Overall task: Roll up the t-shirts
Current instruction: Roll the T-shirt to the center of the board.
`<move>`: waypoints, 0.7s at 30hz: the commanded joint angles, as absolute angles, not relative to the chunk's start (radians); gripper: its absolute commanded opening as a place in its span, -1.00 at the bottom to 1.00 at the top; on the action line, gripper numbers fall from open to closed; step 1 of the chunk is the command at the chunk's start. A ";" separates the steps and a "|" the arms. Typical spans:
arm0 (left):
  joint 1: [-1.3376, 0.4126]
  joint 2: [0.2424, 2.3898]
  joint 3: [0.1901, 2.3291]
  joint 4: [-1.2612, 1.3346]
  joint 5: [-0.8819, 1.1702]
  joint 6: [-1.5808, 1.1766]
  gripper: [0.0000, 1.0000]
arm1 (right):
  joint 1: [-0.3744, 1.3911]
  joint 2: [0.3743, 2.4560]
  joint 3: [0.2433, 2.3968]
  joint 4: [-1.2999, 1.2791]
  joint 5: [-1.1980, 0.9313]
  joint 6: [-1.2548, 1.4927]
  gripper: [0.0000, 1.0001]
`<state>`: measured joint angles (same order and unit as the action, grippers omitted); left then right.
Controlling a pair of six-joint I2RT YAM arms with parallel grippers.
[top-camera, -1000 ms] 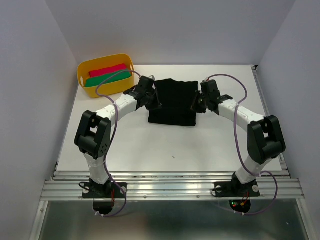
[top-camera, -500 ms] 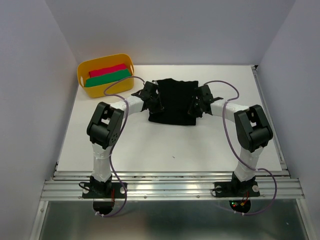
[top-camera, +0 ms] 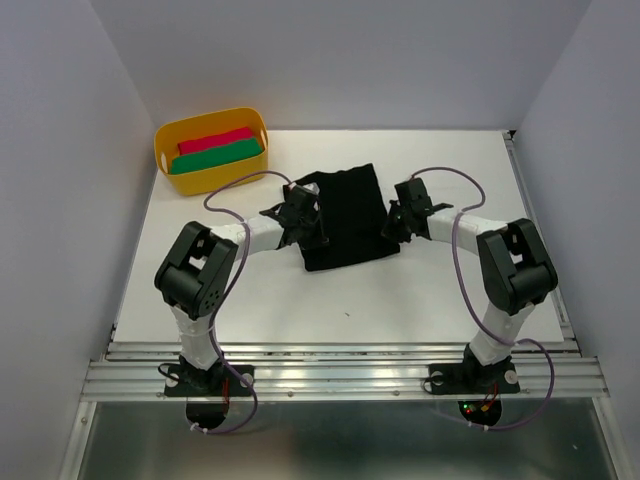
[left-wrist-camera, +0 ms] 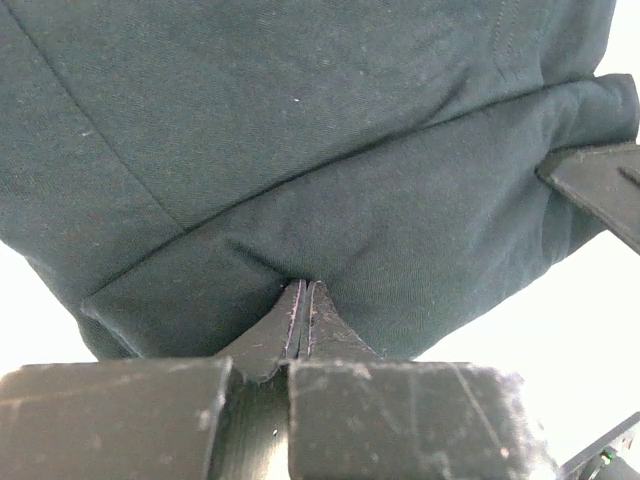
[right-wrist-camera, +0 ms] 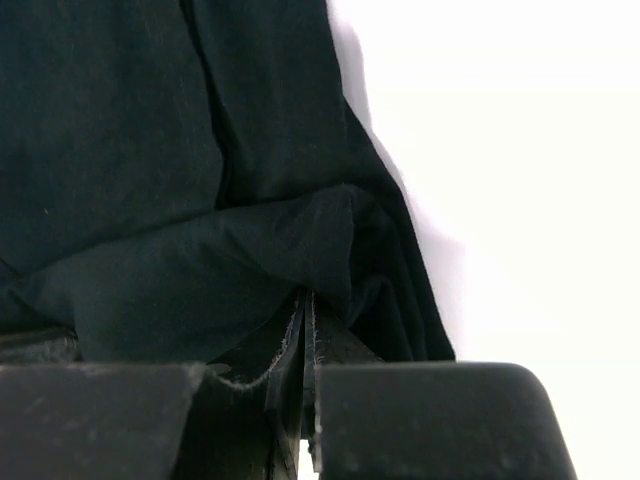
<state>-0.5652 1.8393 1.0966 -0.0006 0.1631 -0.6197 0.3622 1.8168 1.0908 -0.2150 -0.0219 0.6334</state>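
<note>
Now both arms have drawn back toward the near edge of the table [top-camera: 300, 300], the left gripper [top-camera: 305, 218] and right gripper [top-camera: 395, 222] each clenched on a pinch of the black t-shirt [top-camera: 345, 210], which sits mid-table, twisted askew where it lay square a moment ago; I'd say the roll is only just starting. From above you get that skew; only the wrist views show cloth bunched between the shut fingers.

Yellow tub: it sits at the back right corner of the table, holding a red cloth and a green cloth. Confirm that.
Wrong side. The top view shows the yellow tub at the back left corner of the table, holding the red cloth and the green cloth.
</note>
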 commanded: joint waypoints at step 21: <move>-0.534 2.072 1.615 -0.274 0.077 -0.437 -1.00 | 0.623 1.408 0.889 -0.388 -0.005 0.675 -0.81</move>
<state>-0.5594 2.0815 1.4807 -0.1867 0.1261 -0.5194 0.6216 1.4460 0.7860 -0.3069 -0.0574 0.7387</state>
